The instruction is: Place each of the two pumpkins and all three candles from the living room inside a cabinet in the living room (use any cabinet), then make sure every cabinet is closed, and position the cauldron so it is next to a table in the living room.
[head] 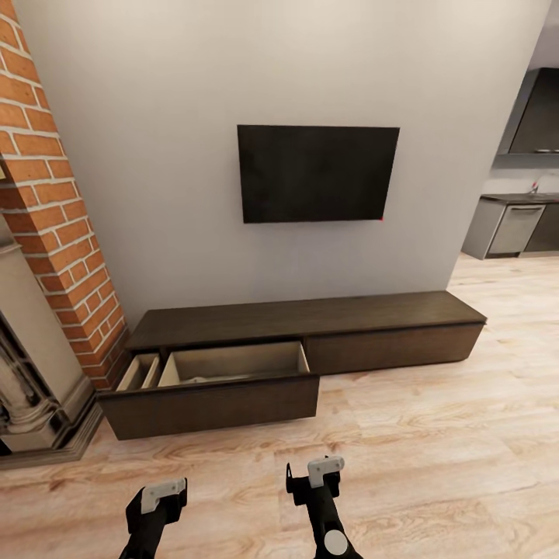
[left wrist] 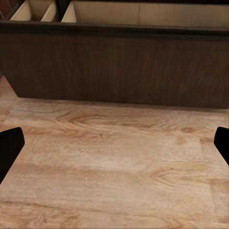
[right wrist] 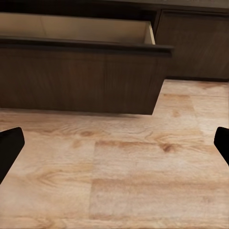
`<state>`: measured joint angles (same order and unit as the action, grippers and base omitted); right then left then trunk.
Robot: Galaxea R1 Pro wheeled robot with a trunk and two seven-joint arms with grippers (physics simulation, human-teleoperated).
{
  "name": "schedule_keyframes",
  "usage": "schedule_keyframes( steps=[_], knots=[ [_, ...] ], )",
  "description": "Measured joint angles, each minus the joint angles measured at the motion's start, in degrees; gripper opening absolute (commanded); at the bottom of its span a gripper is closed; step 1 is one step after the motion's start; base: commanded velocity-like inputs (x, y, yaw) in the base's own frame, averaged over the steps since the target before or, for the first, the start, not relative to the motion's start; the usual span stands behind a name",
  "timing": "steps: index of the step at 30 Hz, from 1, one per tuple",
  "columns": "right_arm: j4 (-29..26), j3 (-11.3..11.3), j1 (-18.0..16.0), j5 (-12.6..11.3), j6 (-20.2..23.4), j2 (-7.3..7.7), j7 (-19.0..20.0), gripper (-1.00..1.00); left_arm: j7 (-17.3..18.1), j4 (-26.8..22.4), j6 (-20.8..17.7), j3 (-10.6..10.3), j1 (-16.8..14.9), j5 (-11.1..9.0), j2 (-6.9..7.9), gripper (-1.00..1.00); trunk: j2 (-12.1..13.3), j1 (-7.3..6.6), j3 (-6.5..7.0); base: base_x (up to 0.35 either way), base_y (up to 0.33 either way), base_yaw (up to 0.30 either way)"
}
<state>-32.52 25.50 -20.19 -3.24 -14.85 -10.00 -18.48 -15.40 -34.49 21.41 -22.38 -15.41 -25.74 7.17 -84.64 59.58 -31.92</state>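
Observation:
The cabinet (head: 310, 317) is a long, low dark-brown unit against the grey wall. Its left drawer (head: 210, 405) is pulled out over the floor and shows a pale wood interior with a divider; the right front is flush. I cannot make out what lies inside the drawer. My left gripper (head: 159, 497) and right gripper (head: 317, 475) hang low over the wood floor, a short way in front of the drawer. Both are open and hold nothing, with the fingertips (left wrist: 9, 143) (right wrist: 222, 140) spread wide in the wrist views. The pumpkins, candles, cauldron and table are out of view.
A brick fireplace (head: 54, 225) with a pale stone surround stands close on the left, beside the open drawer. A black TV (head: 317, 173) hangs on the wall above the cabinet. Wood floor (head: 435, 435) stretches right toward a kitchen (head: 520, 225).

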Motion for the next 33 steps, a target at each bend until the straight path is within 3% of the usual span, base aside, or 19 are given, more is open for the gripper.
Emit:
schedule_keyframes(
  steps=[24, 33],
  knots=[
    [0.07, 0.0, 0.03, -0.01, 0.05, 0.0, 0.06, 1.0, -0.05, 1.43, 0.07, -0.52, 0.0, 0.0, -0.05, 1.0, 0.0, 0.01, 0.0, 0.109, 0.001, 0.0],
    [0.09, -0.06, 0.01, -0.07, 0.09, 0.0, 0.1, 1.0, -0.05, 1.77, 0.07, -0.47, 0.0, 0.04, -0.04, 1.0, 0.0, -0.01, 0.0, 0.263, 0.076, 0.0]
  ],
)
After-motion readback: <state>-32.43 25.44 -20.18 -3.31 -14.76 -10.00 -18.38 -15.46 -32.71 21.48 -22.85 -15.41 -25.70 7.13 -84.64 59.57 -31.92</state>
